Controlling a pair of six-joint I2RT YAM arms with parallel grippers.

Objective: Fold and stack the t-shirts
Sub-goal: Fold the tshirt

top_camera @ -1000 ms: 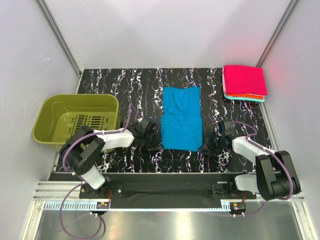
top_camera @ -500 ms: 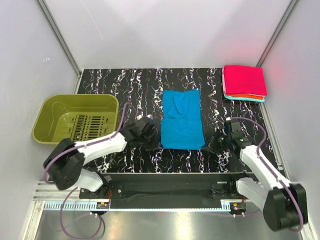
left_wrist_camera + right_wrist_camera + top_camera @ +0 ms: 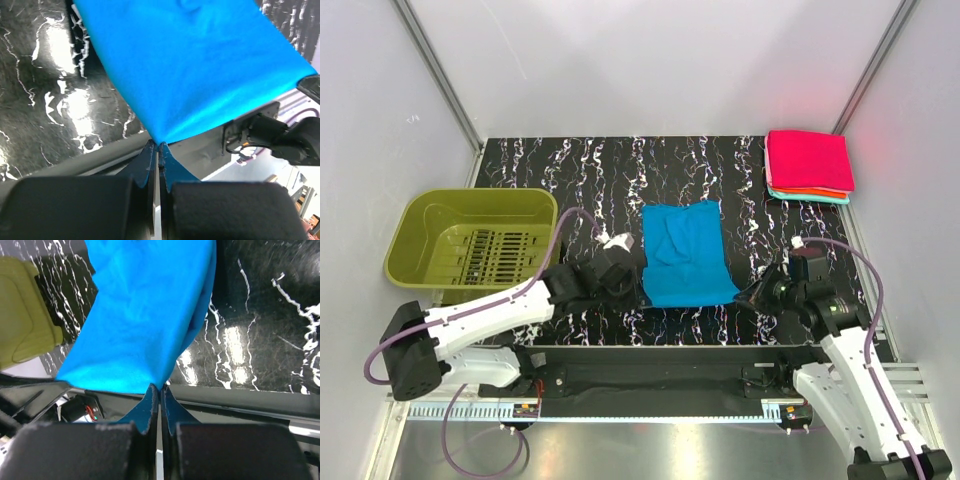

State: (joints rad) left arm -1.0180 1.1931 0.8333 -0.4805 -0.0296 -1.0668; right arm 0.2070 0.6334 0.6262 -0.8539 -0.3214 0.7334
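Pinching mere slivers at the 7 and 5 o'clock corners of the blue t-shirt (image 3: 685,250), the left tool (image 3: 158,145) and right tool (image 3: 160,387) could lose one under uneven lifting, skewing the fold.

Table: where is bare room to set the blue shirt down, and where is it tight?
Free: the table strip beyond the blue shirt, between basket and folded stack. Crowded: the near edge, where left hand and right hand pinch its corners.
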